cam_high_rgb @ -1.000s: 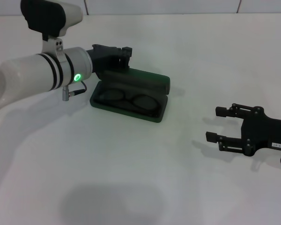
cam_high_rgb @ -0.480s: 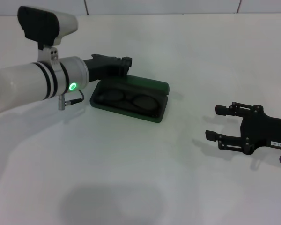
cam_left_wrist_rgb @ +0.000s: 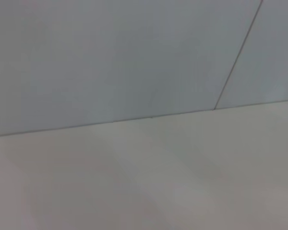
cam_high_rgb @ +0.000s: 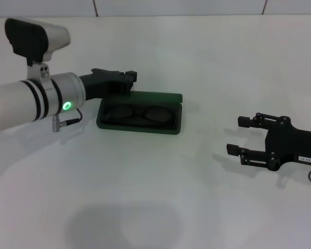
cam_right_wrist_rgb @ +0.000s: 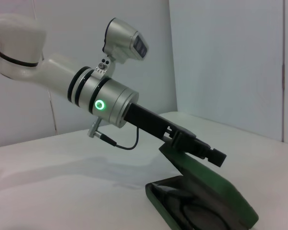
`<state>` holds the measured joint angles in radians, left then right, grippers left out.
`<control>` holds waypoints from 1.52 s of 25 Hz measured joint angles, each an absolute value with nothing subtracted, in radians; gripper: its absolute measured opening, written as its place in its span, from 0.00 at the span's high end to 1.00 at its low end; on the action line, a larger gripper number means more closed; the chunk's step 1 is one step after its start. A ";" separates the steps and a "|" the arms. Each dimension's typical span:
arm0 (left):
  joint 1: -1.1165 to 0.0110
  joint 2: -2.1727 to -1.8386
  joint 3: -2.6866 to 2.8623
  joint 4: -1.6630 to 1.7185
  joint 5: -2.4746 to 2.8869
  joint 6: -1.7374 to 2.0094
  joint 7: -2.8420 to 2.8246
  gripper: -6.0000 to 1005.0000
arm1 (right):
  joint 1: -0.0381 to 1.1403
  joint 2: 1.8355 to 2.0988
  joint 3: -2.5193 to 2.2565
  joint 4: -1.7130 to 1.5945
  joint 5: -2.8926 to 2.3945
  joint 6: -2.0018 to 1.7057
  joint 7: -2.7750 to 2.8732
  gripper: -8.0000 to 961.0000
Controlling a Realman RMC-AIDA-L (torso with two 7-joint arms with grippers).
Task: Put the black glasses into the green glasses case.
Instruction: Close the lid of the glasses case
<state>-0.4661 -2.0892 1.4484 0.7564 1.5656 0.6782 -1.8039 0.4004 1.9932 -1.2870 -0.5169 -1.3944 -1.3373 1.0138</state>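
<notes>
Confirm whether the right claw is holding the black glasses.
No. The black glasses lie inside the green glasses case; the right claw rests apart, open.

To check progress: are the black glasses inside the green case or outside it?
Inside. The black glasses lie in the open green case, lid back.

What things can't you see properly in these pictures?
- Thin black-framed glasses in the dark green hinged case: folded temple arms too dark against the lining, head view.
- Left gripper: fingertips hidden behind its own body, head view; open or shut unclear.
- Left wrist view: shows only wall and tabletop.
</notes>
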 joint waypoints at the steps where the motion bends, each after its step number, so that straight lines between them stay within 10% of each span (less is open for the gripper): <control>1: -0.464 -2.089 1.448 0.756 1.566 0.679 -1.802 0.98 | 0.400 1.993 -1.287 -0.517 -1.394 -1.337 1.014 0.24; 38: -0.419 -2.095 1.459 0.620 1.261 0.819 -1.251 0.98 | 0.402 1.996 -1.287 -0.524 -1.393 -1.338 1.026 0.25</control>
